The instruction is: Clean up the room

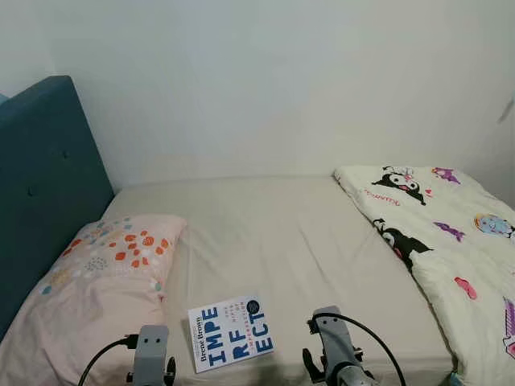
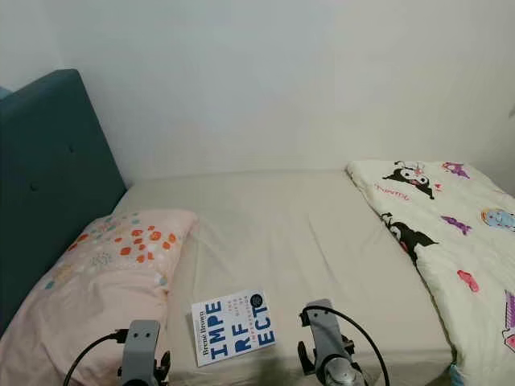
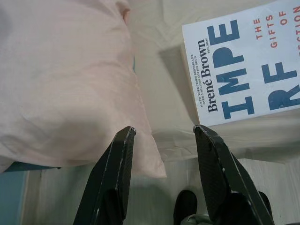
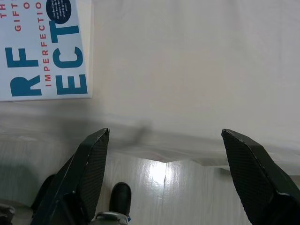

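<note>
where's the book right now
The book lies flat on the bed near its front edge, just right of the pillow, between the two arms.

Two silver-grey metal arms end in boxy wrist blocks, each with a thin black cable looping off its side. The left hand (image 3: 161, 178) has two long, matte black, wedge-shaped fingers; the right hand (image 4: 166, 180) has wider-set black fingers with a fine woven texture.

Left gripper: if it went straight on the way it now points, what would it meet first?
Probably the pillow's corner or the bare sheet beside it; the book lies off to one side of the left gripper. Depth is unclear.
</note>
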Robot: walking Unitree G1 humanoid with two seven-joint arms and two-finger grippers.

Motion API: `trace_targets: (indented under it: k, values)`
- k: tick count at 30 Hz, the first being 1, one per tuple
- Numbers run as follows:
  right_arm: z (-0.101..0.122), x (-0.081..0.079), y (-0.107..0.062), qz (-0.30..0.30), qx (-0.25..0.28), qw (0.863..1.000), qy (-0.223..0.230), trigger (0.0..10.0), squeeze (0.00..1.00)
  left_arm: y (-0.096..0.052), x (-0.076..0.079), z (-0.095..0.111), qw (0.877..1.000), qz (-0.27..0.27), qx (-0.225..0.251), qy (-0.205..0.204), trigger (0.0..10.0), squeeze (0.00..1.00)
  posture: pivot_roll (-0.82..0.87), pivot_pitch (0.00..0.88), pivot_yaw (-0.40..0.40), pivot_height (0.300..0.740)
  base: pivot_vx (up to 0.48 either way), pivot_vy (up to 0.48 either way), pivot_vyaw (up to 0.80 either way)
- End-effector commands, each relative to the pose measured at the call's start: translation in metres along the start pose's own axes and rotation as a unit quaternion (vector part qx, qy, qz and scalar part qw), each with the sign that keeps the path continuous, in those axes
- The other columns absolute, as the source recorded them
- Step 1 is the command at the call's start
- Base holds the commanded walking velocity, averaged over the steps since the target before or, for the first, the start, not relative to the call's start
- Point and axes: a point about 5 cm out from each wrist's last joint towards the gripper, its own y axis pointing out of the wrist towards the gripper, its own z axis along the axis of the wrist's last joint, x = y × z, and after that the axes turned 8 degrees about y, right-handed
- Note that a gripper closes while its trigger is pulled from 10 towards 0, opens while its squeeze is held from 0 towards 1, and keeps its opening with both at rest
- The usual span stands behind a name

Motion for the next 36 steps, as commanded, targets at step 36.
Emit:
trace_targets:
  k: [36]
  values:
    - [-0.0025, -0.0028, 0.0002, 0.012, -0.014, 1.0, 0.011, 10.0, 0.0, -0.0001, 0.0019, 0.0007, 1.0, -0.002, 0.002, 0.004, 10.0, 0.0, -0.01, 0.0, -0.04, 0.691, 0.0, 0.0, 0.0]
